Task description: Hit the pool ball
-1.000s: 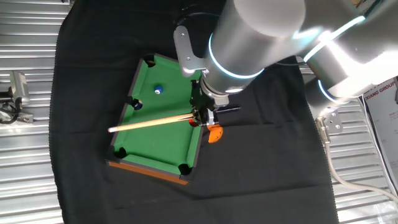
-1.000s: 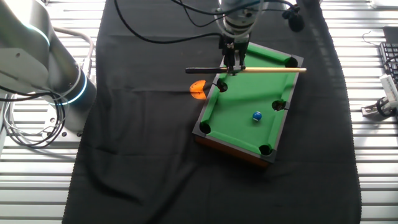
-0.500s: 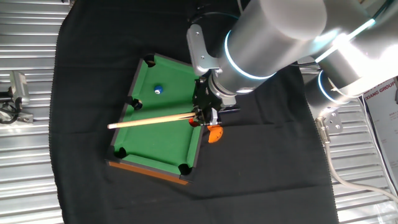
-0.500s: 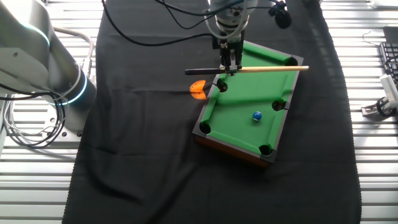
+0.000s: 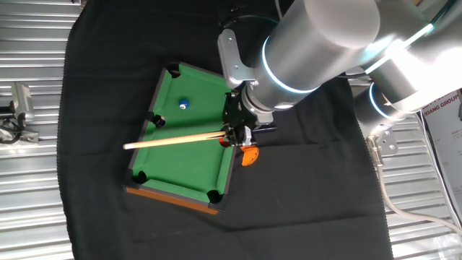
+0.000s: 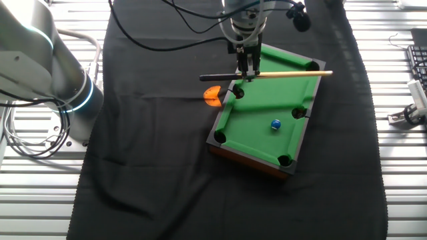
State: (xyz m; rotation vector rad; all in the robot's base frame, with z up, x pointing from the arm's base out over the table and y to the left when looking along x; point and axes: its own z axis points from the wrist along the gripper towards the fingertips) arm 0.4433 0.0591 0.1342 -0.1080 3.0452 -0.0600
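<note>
Wooden cue sits clamped in the closed pincer.

- A toy pool table with a green top, black pockets and a brown base sits on the cloth.
- A black cloth covers the middle of a ribbed metal table.
- A small orange object lies on the cloth just beside one long side of the toy table.
- A small metal bracket rests on the bare metal, well apart from the cloth.
- A keyboard edge shows at one border.
</note>
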